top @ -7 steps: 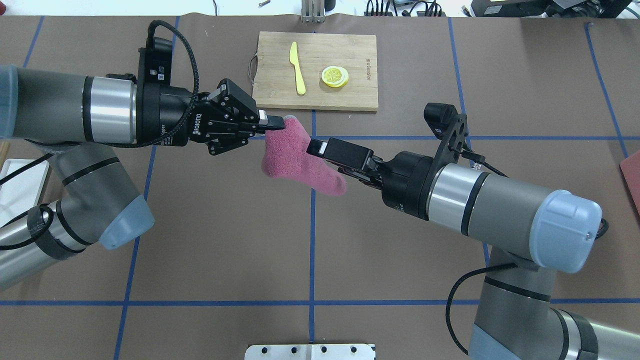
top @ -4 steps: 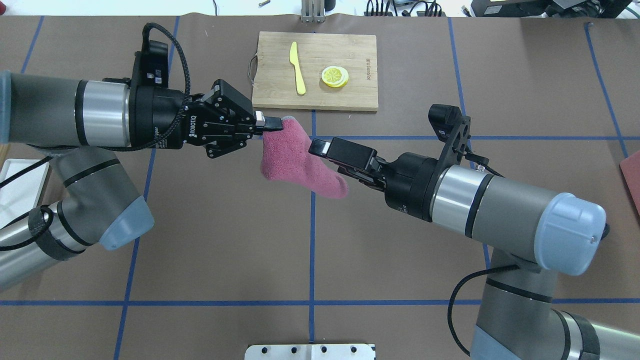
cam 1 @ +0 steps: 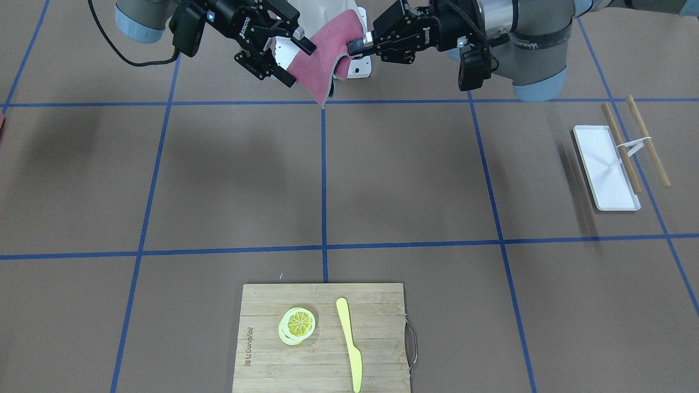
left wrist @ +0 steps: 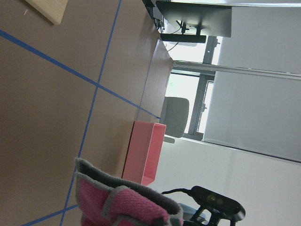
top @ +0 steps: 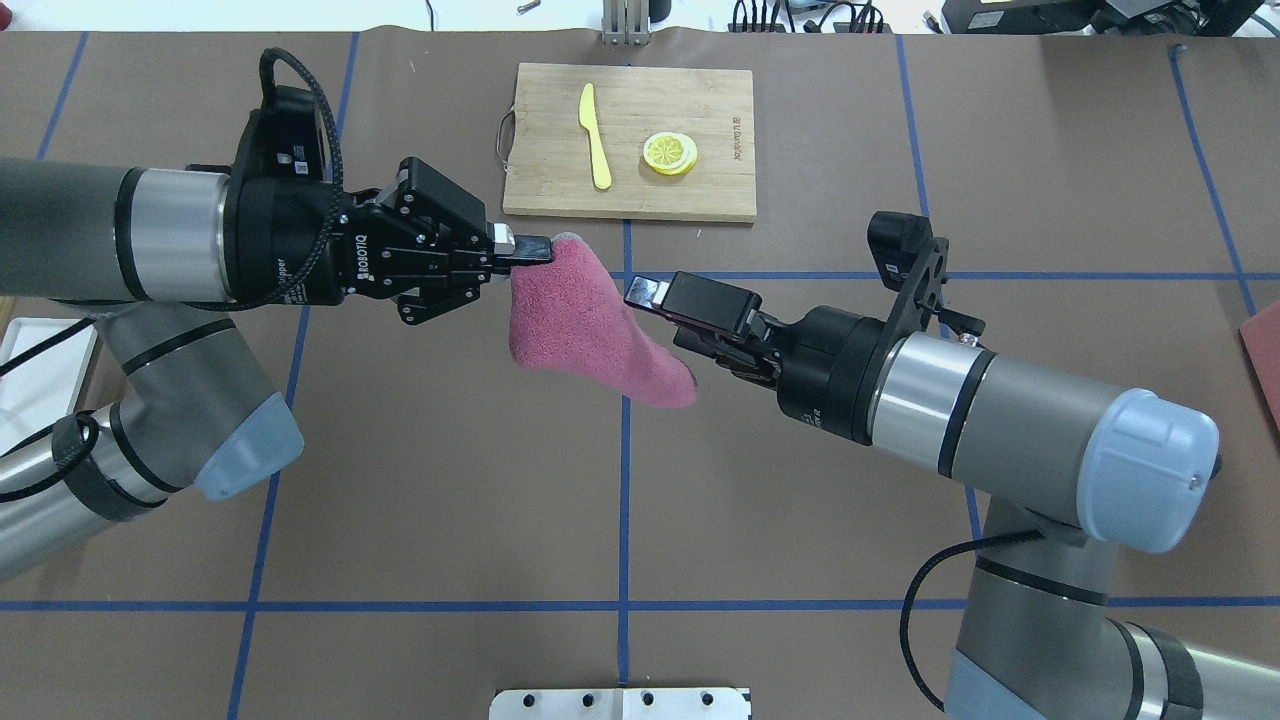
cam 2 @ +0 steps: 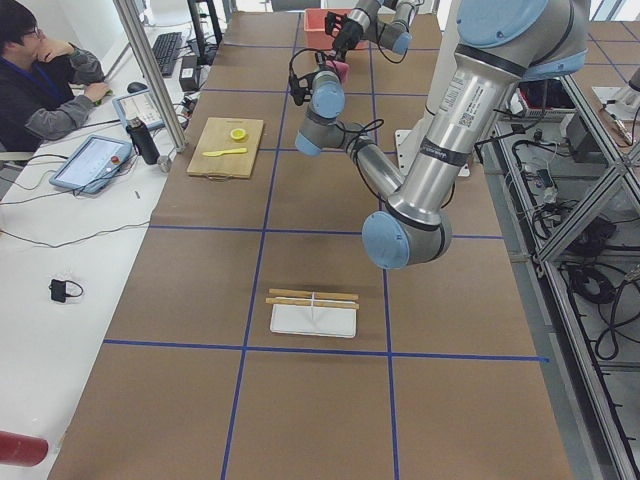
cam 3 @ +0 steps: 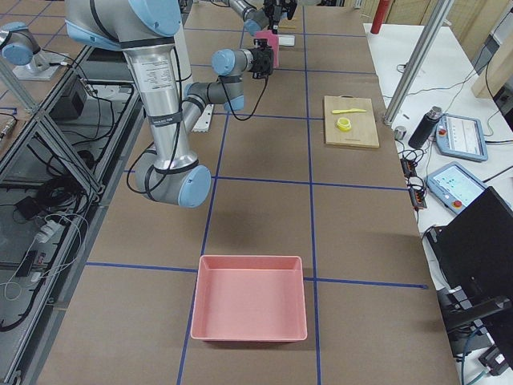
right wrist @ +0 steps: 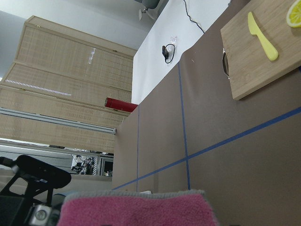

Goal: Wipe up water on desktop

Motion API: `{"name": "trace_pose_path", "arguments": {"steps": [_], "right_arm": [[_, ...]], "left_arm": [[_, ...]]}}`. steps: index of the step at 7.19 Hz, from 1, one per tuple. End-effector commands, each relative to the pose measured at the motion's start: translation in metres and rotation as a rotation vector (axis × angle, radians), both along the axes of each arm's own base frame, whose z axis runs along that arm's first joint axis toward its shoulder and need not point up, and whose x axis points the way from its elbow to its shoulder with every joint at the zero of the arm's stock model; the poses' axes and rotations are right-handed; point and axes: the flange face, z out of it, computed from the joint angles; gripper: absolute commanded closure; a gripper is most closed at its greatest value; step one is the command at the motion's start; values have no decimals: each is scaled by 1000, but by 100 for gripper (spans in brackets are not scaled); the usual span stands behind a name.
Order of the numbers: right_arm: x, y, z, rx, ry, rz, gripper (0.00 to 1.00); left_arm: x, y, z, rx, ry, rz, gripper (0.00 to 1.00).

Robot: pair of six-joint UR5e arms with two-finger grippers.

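Note:
A pink cloth [top: 585,325] with a grey edge hangs above the brown desktop [top: 450,480], between my two grippers. My left gripper [top: 535,250] is shut on the cloth's upper corner; it also shows in the front view [cam 1: 357,43]. My right gripper [top: 648,300] has its jaws spread apart in the front view [cam 1: 304,68]. The cloth [cam 1: 322,60] passes between them, with one finger above it and one below. The cloth fills the bottom of the left wrist view [left wrist: 122,207] and of the right wrist view [right wrist: 136,209]. No water shows on the desktop.
A wooden cutting board [top: 700,100] with a yellow knife [top: 595,135] and a lemon slice [top: 670,153] lies at the far centre. A white tray [cam 1: 606,166] and two sticks [cam 1: 647,142] lie on my left. A pink bin [cam 3: 252,297] stands at my far right.
My left gripper has risen slightly with the cloth corner. My right gripper has stayed in place, with its jaws slightly less open.

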Motion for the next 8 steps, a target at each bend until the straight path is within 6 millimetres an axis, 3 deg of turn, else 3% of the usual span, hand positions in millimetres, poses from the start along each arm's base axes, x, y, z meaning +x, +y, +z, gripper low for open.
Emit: {"name": "trace_pose_path", "arguments": {"steps": [1, 5, 8], "right_arm": [[3, 0, 1, 4, -18, 2, 13], [9, 4, 7, 4, -59, -8, 1], [13, 7, 8, -6, -84, -17, 1]], "left_arm": [[-6, 3, 3, -4, 30, 14, 100], [-15, 6, 2, -25, 114, 16, 100], [-15, 2, 1, -73, 151, -5, 100]]}}
